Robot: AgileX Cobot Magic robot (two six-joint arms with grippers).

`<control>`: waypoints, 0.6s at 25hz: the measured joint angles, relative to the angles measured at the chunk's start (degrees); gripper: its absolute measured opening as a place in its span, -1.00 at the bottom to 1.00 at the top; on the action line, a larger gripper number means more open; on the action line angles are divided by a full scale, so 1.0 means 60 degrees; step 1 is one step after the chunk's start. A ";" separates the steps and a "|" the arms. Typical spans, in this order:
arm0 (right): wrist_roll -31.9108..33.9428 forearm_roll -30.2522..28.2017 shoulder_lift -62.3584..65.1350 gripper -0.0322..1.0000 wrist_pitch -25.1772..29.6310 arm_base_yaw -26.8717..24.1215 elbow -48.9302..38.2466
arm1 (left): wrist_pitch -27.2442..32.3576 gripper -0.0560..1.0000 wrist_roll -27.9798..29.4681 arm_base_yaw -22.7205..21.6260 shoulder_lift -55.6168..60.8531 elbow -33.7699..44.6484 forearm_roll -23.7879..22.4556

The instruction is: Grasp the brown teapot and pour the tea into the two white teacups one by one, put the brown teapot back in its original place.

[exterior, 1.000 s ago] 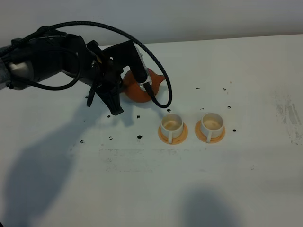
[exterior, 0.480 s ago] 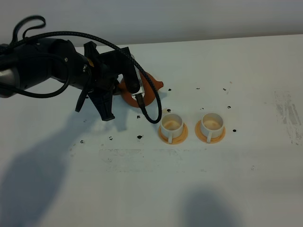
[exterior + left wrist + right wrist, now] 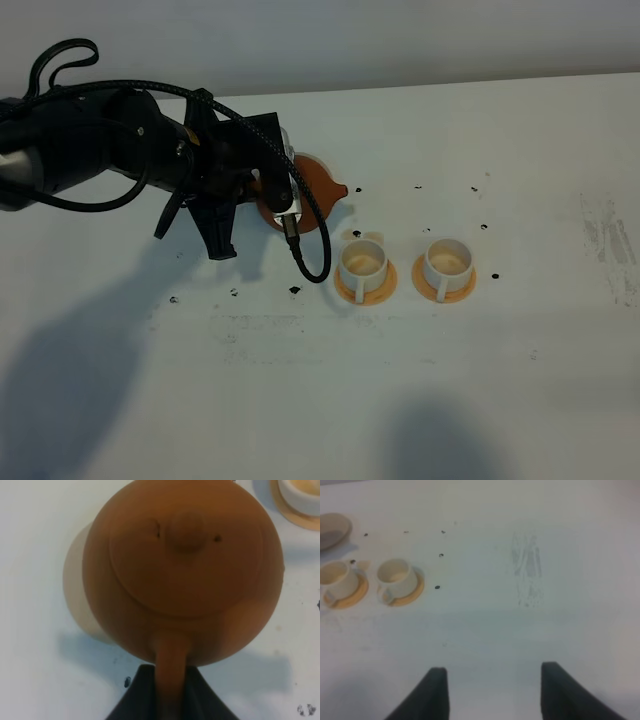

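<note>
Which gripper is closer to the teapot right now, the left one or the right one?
Left. The left gripper is shut on the teapot by its handle. The right gripper hangs open over bare table, well off to the side of the cups, touching nothing.

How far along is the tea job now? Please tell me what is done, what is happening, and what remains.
Done: the left fingers are shut on the loop handle of the round reddish-brown clay teapot. In hand: the teapot hangs partly over the flat cream saucer, not centred on it. Left: the two small white cylindrical teacups show no clear tea, so both pours and the return probably remain.
</note>
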State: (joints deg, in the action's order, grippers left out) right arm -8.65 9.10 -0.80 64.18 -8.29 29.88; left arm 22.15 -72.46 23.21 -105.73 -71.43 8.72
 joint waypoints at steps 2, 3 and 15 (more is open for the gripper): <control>0.0000 0.0000 0.0000 -0.12 0.0000 0.0000 0.0000 | -0.0021 -0.73 -0.0170 0.0032 0.0000 0.0000 0.0048; 0.0000 0.0000 0.0000 -0.12 0.0000 0.0000 0.0000 | -0.0045 -0.73 -0.0230 0.0062 0.0000 0.0011 0.0060; 0.0000 0.0000 0.0000 -0.12 0.0000 0.0000 0.0000 | -0.0050 -0.73 -0.1169 0.0386 0.0000 0.0011 0.0289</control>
State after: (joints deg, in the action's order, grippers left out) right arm -8.65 9.10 -0.80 64.18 -8.29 29.88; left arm 21.85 -79.47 25.53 -105.73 -71.36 10.46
